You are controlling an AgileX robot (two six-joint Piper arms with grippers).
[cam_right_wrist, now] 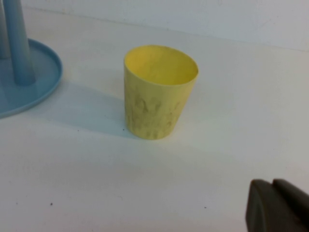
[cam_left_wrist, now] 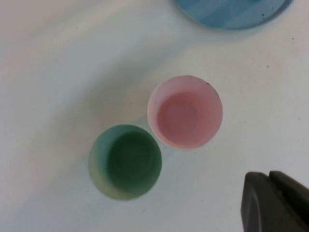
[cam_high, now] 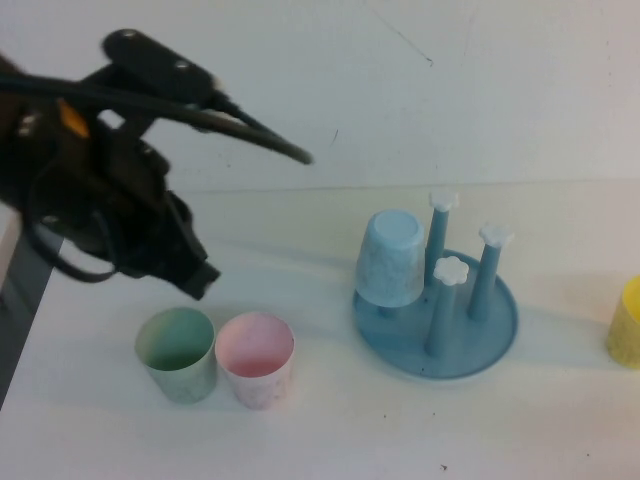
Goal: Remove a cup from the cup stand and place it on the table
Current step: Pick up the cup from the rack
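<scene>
Your white table (cam_high: 330, 430) fills the workspace below a plain pale wall, and on it the cup stand (cam_high: 437, 330) sits right of centre with the light blue cup (cam_high: 391, 257) upside down over one of its pegs, three white-capped pegs bare beside it. The cup is not yet off the stand. Left of the stand, a green cup (cam_high: 178, 352) and a pink cup (cam_high: 256, 358) stand upright and just touching, and a yellow cup (cam_high: 627, 322) stands at the right edge. Your main risk, as I judge it, is the crowding: if you swing the left arm across low, it could knock the green or pink cup over, and a sideways pull on the blue cup could drag or tip the whole stand rather than lift it clear of the peg. The left gripper (cam_high: 195, 272) hangs above and behind the green cup, angled down at the table; it is closed and empty. The right gripper (cam_right_wrist: 277, 208) sits low near the yellow cup, also closed and empty.
</scene>
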